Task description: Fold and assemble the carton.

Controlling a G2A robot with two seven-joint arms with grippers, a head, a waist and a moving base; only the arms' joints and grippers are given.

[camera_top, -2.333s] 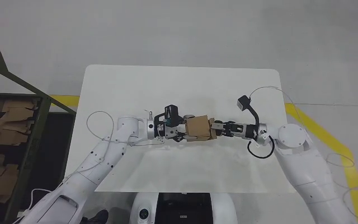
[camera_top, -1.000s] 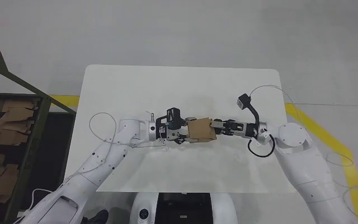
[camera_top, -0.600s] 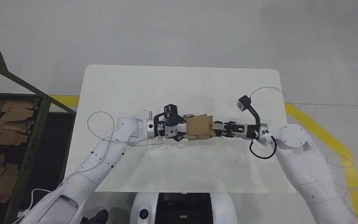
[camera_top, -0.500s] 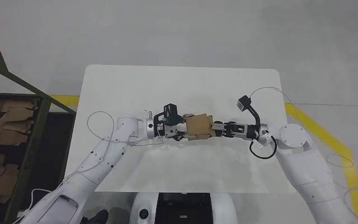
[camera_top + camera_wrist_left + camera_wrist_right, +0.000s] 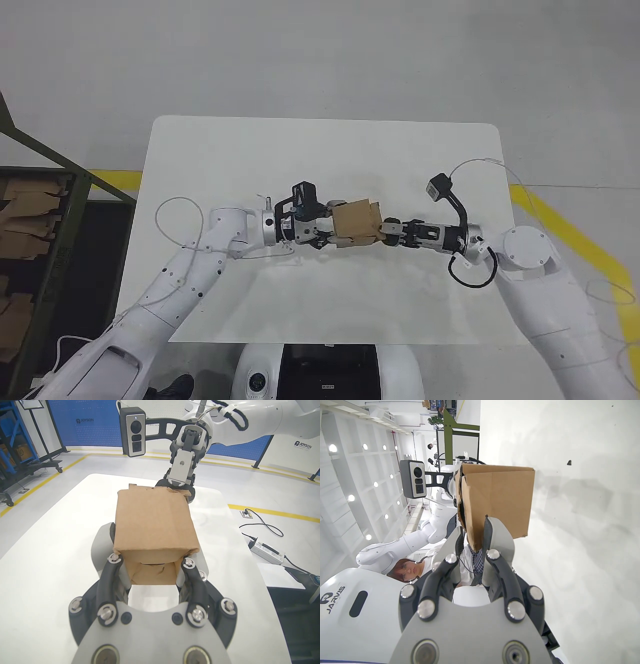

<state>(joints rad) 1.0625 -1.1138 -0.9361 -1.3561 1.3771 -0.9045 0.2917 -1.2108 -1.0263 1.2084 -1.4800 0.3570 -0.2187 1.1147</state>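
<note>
Carton (image 5: 357, 222) gripped from one side, left pincer (image 5: 152, 550) clamped around one end, right pincer (image 5: 473, 530) part open around the opposite flap

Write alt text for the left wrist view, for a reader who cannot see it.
The left tool clamps the near, open end of a brown cardboard carton, with a white table beneath. At the carton's far end, the right tool is part open around a flap.

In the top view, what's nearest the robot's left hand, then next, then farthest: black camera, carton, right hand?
1. carton, gripped in the left hand itself.
2. right hand, at the carton's other end.
3. black camera, farther along the right arm.
</note>
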